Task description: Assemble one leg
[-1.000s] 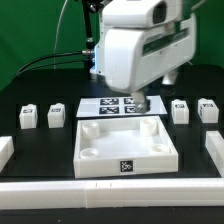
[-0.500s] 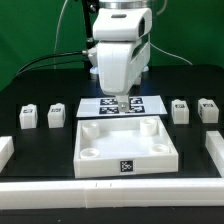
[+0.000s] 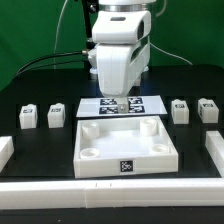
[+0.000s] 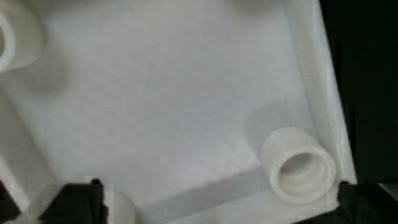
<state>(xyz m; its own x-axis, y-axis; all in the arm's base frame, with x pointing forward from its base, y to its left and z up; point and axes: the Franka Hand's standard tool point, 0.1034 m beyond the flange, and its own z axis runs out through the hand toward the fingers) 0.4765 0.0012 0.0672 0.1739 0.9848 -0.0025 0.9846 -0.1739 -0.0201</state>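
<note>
Four small white legs with square markers stand on the black table: two at the exterior view's left (image 3: 29, 117) (image 3: 56, 115) and two at its right (image 3: 180, 110) (image 3: 207, 109). My gripper (image 3: 120, 103) hangs over the far edge of the large white square panel (image 3: 125, 150), away from all the legs. In the wrist view my gripper (image 4: 222, 208) is open and empty; its dark fingertips (image 4: 79, 203) stand wide apart. Below them lie the panel's floor (image 4: 178, 110) and a round corner socket (image 4: 299, 168).
The marker board (image 3: 142, 104) lies flat just behind the panel, partly hidden by my gripper. White rails border the table at the left (image 3: 5, 150), right (image 3: 215, 148) and front (image 3: 110, 190). A green backdrop and cables are behind the arm.
The arm's wrist has swung toward the exterior view's left and now stands centred over the panel's far edge. In the last half second it has barely moved. The legs have not moved.
</note>
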